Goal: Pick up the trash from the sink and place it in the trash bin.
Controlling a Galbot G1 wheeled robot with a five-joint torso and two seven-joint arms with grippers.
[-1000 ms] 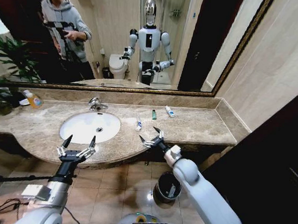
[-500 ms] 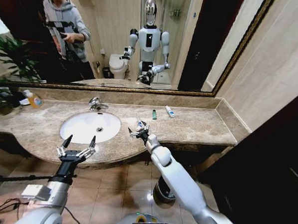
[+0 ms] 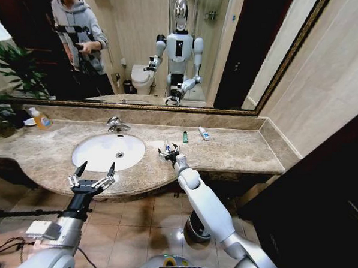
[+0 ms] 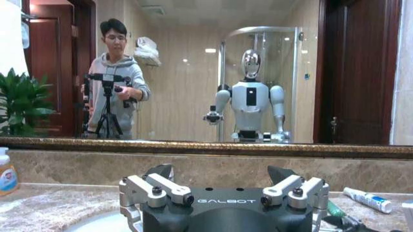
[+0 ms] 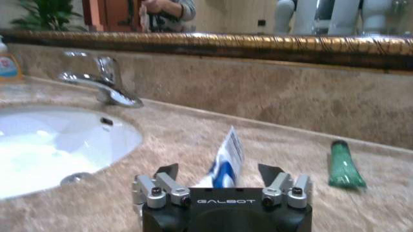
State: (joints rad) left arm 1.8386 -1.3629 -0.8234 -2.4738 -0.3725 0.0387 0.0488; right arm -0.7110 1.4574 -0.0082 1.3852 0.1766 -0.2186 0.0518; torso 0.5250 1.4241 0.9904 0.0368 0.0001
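Now we reach: right gripper [image 5: 219, 180] spread open, straddling white-blue mini tube [image 5: 226, 159] right of sink [image 3: 109, 151]; next, close. Left gripper [image 3: 93, 171] idles open.

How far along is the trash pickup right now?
Early. Nothing looks binned: the trash bin sits on the floor under the counter, contents not visible. In hand: the right gripper, open, is at the white-blue mini tube beside the sink, fingers either side, not closed. Left: the dark-green bottle and a white tube lie near the mirror. The left gripper hovers open at the counter's front edge.
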